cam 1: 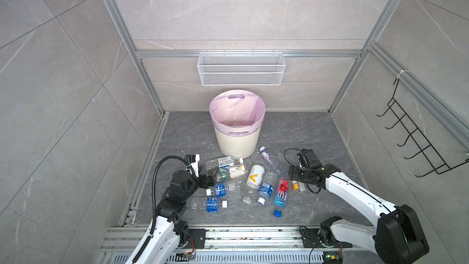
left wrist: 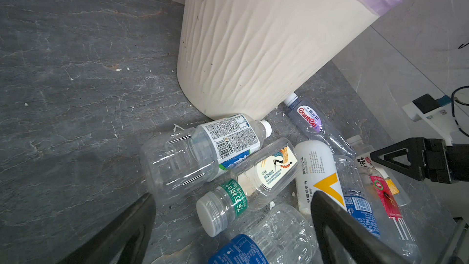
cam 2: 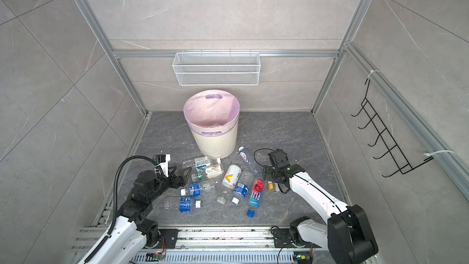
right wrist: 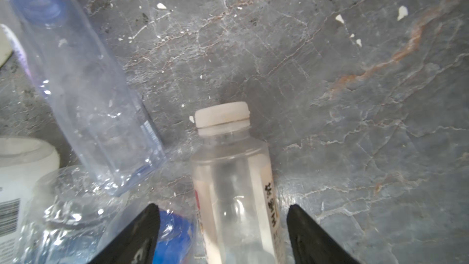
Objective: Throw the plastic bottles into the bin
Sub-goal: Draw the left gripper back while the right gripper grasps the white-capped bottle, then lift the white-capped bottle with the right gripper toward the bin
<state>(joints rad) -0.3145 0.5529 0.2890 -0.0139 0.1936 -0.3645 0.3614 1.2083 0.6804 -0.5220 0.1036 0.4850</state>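
Lying between right gripper (right wrist: 222, 206) jaws: white-capped bottle (right wrist: 229, 171).

Left gripper (left wrist: 233, 196), jaws wide apart, over grey floor (left wrist: 76, 85). Between the fingertips (left wrist: 137, 222) lies a green-labelled bottle (left wrist: 250, 189), white cap toward the gripper. Just beyond, a barcode-labelled bottle (left wrist: 223, 146) rests beside the bin (left wrist: 253, 46); a white bottle (left wrist: 314, 163) is partly hidden by one finger.

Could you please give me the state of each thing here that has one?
Round cream ribbed plastic bin: upright, bag-lined, no bottle visible inside.
White wire-mesh basket: wall-hung, looks empty.
Clear cream-capped plastic bottle: capped, lying on floor.
Right end effector: open, straddling that bottle, not gripping.
Left end effector: open, holding nothing.
Other plastic bottles: lying on floor.
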